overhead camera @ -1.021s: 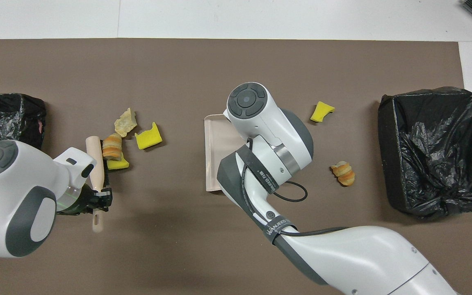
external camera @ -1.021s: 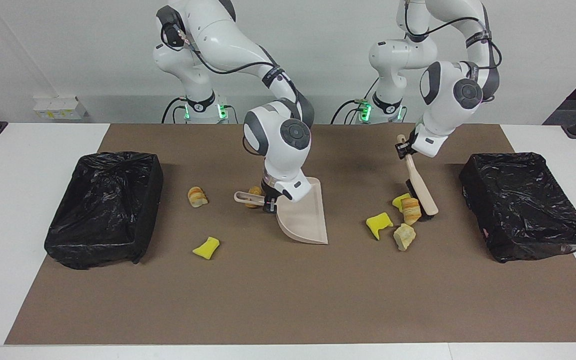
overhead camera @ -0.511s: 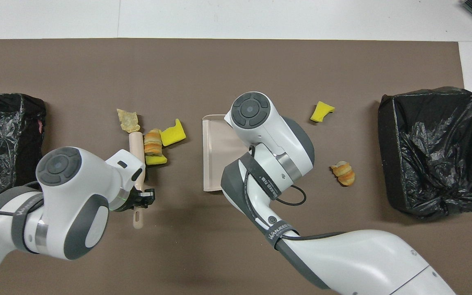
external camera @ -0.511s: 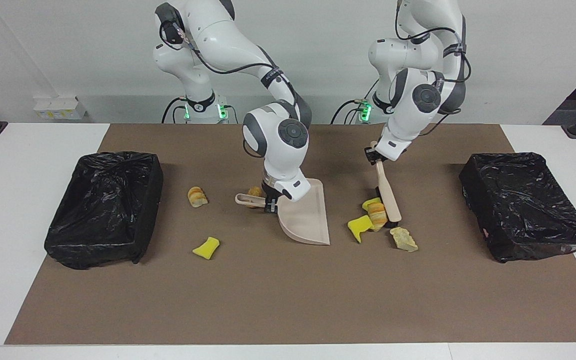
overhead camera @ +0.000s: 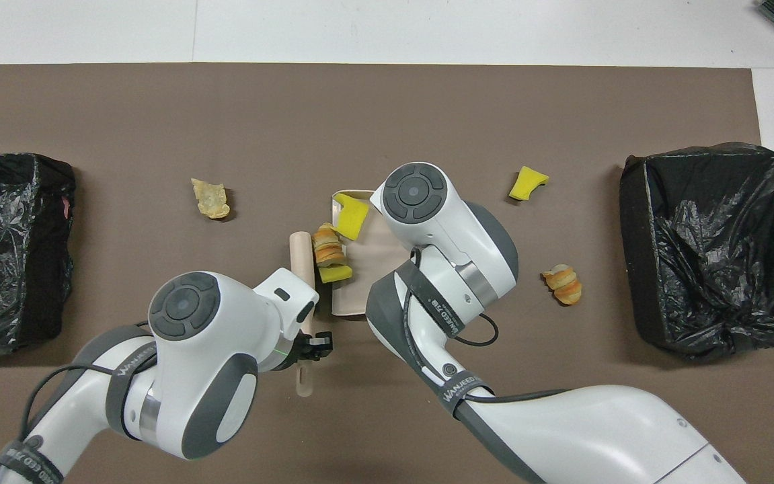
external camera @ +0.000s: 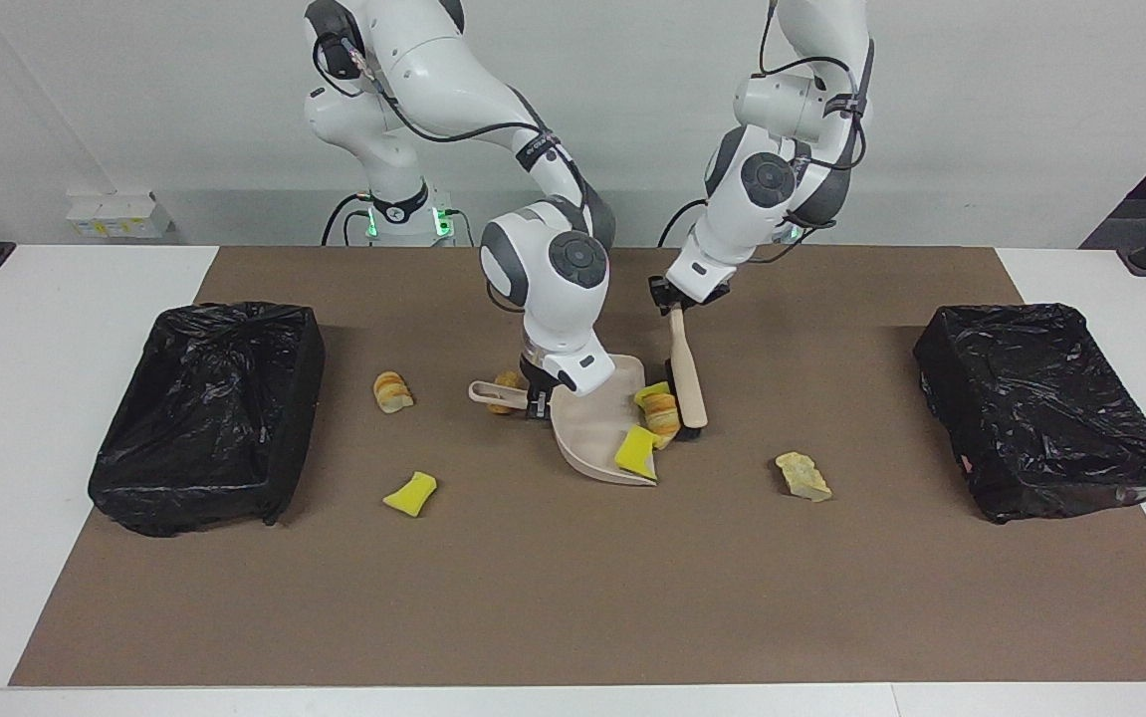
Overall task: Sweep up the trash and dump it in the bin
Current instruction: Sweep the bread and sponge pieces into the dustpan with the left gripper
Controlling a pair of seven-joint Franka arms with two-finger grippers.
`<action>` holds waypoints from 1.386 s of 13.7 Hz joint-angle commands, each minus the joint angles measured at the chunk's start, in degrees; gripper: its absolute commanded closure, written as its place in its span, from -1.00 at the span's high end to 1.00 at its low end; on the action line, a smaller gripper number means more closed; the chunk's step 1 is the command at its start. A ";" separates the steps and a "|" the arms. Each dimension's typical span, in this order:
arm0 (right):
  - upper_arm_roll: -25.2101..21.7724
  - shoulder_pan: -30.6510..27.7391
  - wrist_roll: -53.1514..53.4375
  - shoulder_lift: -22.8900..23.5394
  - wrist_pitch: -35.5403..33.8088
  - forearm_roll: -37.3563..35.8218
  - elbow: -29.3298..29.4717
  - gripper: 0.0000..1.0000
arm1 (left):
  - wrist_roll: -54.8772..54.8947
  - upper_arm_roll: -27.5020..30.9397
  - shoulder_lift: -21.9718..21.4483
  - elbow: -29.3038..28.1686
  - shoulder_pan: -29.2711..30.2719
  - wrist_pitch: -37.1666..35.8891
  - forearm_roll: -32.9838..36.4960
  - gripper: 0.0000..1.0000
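Item: sweep in hand, mid-table. Left tool [external camera: 677, 302] clamps the brush [external camera: 687, 383] by its handle, bristles down against the open edge of the dustpan [external camera: 587, 428]. Right tool [external camera: 536, 400] grips the dustpan handle, pan resting on the table [external camera: 533, 597]. Trash at the pan mouth: one yellow foam chunk [external camera: 637, 450] on the lip, a croissant piece [external camera: 662, 413] and a second yellow chunk [external camera: 648, 394] pressed between bristles and pan. Loose trash: pale scrap [external camera: 803, 475] toward the left arm's end; croissant [external camera: 392, 391] and yellow chunk [external camera: 410, 493] toward the right arm's end; a roll [external camera: 507, 383] beside the pan handle. Two black-lined bins [external camera: 204, 408] [external camera: 1045, 403], one at each table end. Risks, as judged: the lip chunk may tumble off if the pan tilts early; a hard push may shove the pan aside; scattered scraps need further passes
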 commanded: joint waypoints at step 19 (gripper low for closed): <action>0.46 -0.13 0.48 -2.57 -0.87 0.08 -3.69 -1.00 | 21.04 1.80 15.89 24.39 25.27 -9.05 23.35 -1.00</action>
